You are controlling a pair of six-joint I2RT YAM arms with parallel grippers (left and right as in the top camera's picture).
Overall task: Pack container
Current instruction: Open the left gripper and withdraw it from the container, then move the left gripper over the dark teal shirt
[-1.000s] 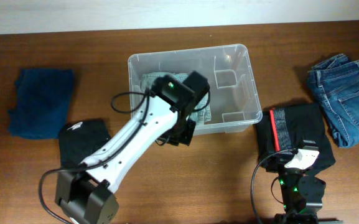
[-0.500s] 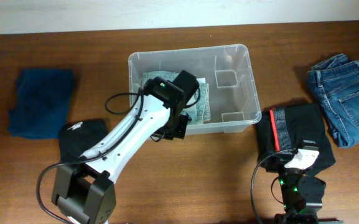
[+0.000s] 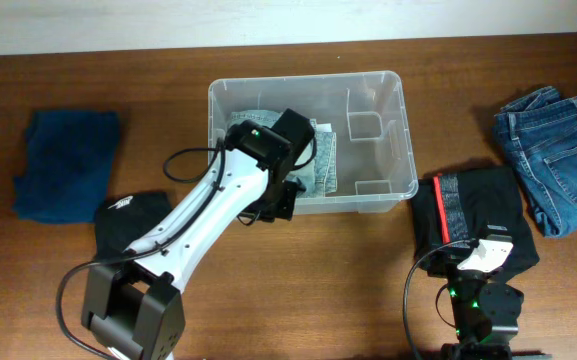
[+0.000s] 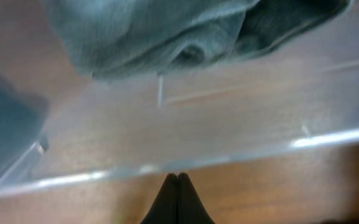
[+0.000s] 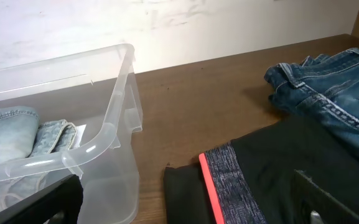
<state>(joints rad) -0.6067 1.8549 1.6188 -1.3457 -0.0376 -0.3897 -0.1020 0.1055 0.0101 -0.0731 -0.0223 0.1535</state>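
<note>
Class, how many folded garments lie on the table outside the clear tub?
4: a dark blue one far left, a black one beside it, a black red-striped one right of the container, blue jeans far right. The left arm may hide others.

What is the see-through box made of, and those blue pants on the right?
The container looks like clear, glossy plastic: you can see the table through its walls, and its rim shines. The blue pants look like denim, soft and matte, with stitched seams and faded patches.
</note>
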